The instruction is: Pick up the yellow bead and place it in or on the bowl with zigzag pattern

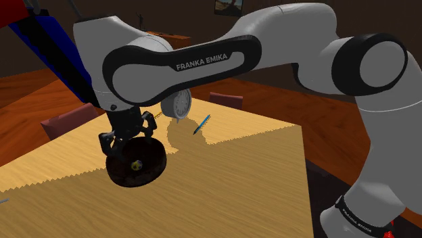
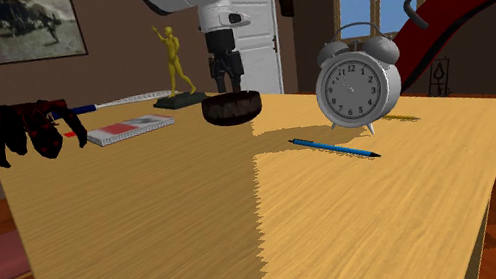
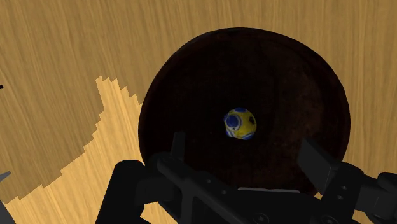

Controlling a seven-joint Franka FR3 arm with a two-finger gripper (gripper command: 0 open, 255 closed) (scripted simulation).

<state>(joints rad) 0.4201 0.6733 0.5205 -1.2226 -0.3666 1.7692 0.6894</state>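
Yellow bead (image 3: 240,123) lies loose inside the dark bowl (image 3: 191,83) below my gripper (image 3: 245,147), which stands wide and empty; withdrawing carelessly, I could clip the rim and spill it.

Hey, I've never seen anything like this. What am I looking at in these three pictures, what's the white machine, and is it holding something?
The white machine is a robot arm with a black two-finger gripper for picking things up. One picture looks down from beside the arm's base. Another looks across the wooden table. The third comes from a camera on the hand itself, so the two black fingers show in the foreground.

On the table are an alarm clock, a blue pen, a yellow figurine, a red and white booklet and a dark bowl. A yellow and blue bead lies inside the bowl. The fingers stand apart above it, so nothing is held.
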